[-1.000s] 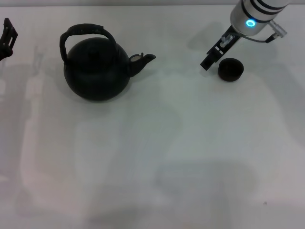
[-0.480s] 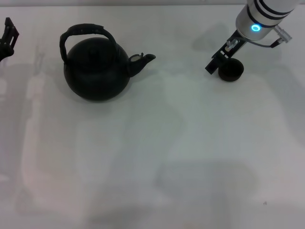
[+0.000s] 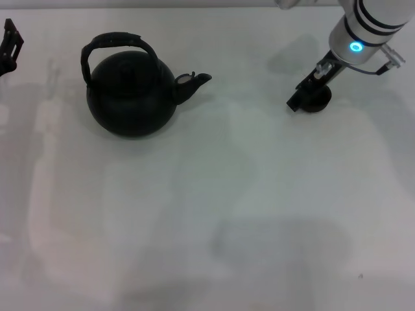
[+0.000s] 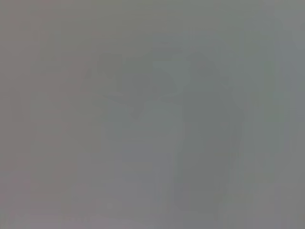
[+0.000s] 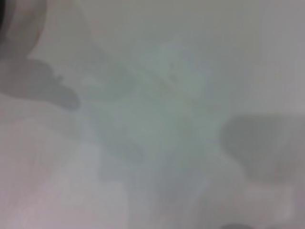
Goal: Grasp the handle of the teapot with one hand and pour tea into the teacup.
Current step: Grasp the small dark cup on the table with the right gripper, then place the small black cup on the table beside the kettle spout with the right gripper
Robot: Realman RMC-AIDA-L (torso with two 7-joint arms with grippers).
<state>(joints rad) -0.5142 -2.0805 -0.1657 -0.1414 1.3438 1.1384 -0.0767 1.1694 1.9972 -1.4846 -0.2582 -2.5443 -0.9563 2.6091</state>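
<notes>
The teapot stands upright on the white table, spout pointing toward the teacup. The handle arches over the teapot's lid, upright and free; nothing touches it. The teacup sits well apart from the teapot, on the spout side and roughly level with the spout.

The right gripper is at the teacup, its dark fingertip reaching down on the cup's teapot-facing side, touching or just beside the rim. Whether its fingers are spread or closed cannot be told: the cup and the finger merge in the head view, and the right wrist view shows only blurred table surface. The left gripper is parked far from the teapot on the side opposite the spout; its finger spacing cannot be told either.

Judged step: steadying or positioning the teacup before the pour. Recommended practice:

1. Keep contact on the teacup light; it is small and will probably slide or tip if pushed sideways.
2. Leave the cup upright with its mouth clear toward the spout.
3. Grasp the handle at the crown of the arch, directly above the lid, so that the teapot hangs level.
4. Lift fully before travelling toward the teacup.
</notes>
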